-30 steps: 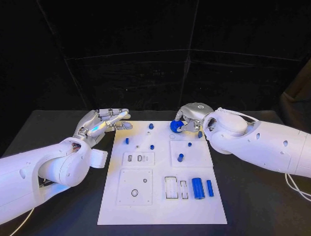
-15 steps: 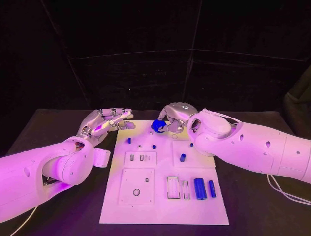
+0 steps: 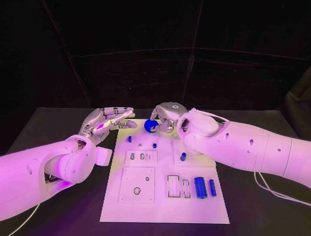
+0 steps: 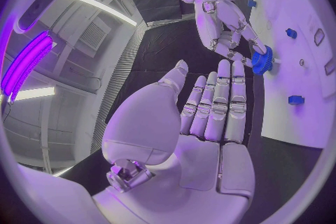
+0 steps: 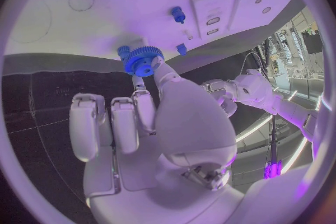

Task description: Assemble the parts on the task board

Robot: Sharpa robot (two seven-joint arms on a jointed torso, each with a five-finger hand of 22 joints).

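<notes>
The right hand (image 3: 168, 118) pinched a blue gear (image 3: 151, 126) at its fingertips, above the task board (image 3: 163, 206). The left hand (image 3: 106, 122) lay flat beside it, fingers straight, holding nothing.

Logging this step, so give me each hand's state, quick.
Left hand: open, fingers extended together, holding nothing.
Right hand: holding the blue gear at its fingertips, over the far end of the task board.

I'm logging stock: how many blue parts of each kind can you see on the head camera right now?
Blue gear: 1
Small blue pegs: 3
Long blue cylinders: 2
Total: 6 in sight; the right arm may hide more.
</notes>
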